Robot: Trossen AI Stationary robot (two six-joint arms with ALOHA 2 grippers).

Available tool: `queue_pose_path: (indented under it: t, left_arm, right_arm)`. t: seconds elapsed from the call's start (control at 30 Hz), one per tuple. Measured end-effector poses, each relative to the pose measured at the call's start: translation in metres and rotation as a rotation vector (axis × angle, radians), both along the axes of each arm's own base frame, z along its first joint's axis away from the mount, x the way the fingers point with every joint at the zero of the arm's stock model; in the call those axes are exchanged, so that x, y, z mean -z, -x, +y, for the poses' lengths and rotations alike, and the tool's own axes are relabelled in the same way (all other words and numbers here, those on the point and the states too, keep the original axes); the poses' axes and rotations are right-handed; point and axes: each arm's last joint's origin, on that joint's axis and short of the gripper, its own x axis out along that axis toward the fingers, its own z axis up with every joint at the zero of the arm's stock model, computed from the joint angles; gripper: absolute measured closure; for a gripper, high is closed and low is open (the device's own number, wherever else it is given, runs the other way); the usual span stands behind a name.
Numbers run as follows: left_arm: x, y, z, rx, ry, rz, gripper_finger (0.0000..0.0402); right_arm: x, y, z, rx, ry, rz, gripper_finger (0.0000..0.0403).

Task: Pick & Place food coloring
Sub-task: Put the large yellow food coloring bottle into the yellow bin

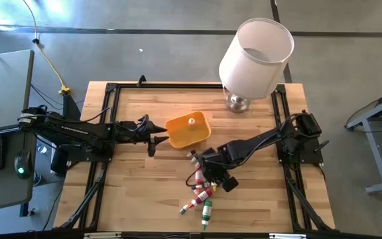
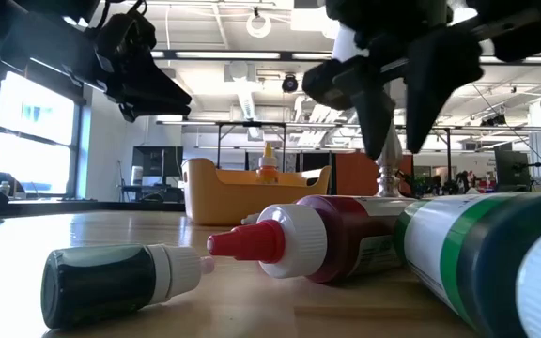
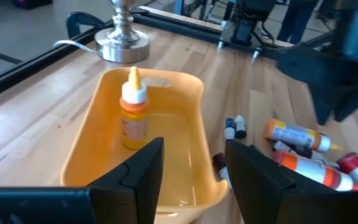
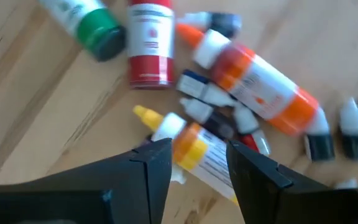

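Several food coloring bottles (image 1: pixel 201 189) lie in a loose pile on the wooden table, near its front middle: red (image 4: pixel 149 43), green (image 4: pixel 92 22), orange (image 4: pixel 260 87) and small dark vials (image 4: pixel 321 146). My right gripper (image 4: pixel 197 162) hangs open above the pile, pointing steeply down, its fingers either side of a yellow-tipped bottle (image 4: pixel 188 146) and clear of it. One yellow bottle (image 3: pixel 133 106) stands upright in the orange tray (image 1: pixel 178 141). My left gripper (image 3: pixel 194 168) waits open in the air at the tray's left end.
A lamp with a white shade (image 1: pixel 256 56) and a metal foot (image 1: pixel 239 101) stands at the table's far edge, right of the tray. Black frame rails (image 1: pixel 111 119) run along the table's sides. Bare wood lies left of the pile.
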Motion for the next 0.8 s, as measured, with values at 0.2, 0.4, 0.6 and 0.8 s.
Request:
queue_pose_path:
  t: [0.2,0.4,0.6,0.8]
  left_arm:
    - [0.0,0.0,0.001,-0.024,-0.007,0.0,0.0232]
    - [0.0,0.0,0.001,-0.03,0.015,-0.004,0.0232]
    - [0.0,0.0,0.0,-0.032,0.045,-0.011,0.0232]
    - [0.0,0.0,0.0,-0.023,0.049,-0.011,0.0232]
  right_arm:
    - [0.001,0.006,0.021,-0.261,0.05,-0.075,0.026]
    - [0.016,0.002,0.026,-0.251,0.096,-0.177,0.026]
    - [0.021,0.003,0.017,-0.125,0.056,-0.109,0.026]
    - [0.023,0.009,0.024,-0.262,0.094,-0.103,0.026]
